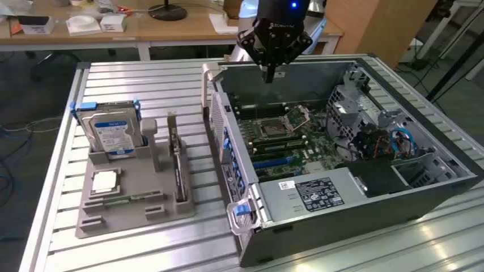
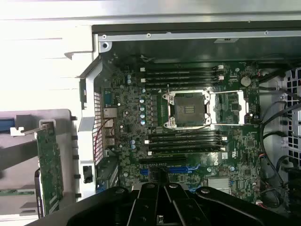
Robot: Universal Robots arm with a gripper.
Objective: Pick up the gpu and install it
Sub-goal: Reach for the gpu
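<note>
Slatted aluminium tabletop (image 1: 136, 85), workshop setting, seen in the exterior view.

- Item 1: open computer case (image 1: 423, 198), lying on its side at 3 o'clock on the tabletop. The motherboard (image 1: 295, 141) is exposed, with an empty CPU socket (image 1: 271, 127) near its centre.
- Item 2: grey parts holder (image 1: 113, 221), at 9 o'clock from the case. It carries a hard drive (image 1: 112, 133) standing upright at its 11 o'clock corner and a CPU (image 1: 103, 181) lying flat at 6 o'clock from the drive.
- Item 3: gpu (image 1: 175, 158), standing on edge in a slot along the holder's 3 o'clock side, between the drive and the case. Nothing grips it.
- Item 4: gripper (image 1: 268, 78), hanging above the case's motherboard, well apart from the gpu. Its fingers are pressed together and empty.
</note>
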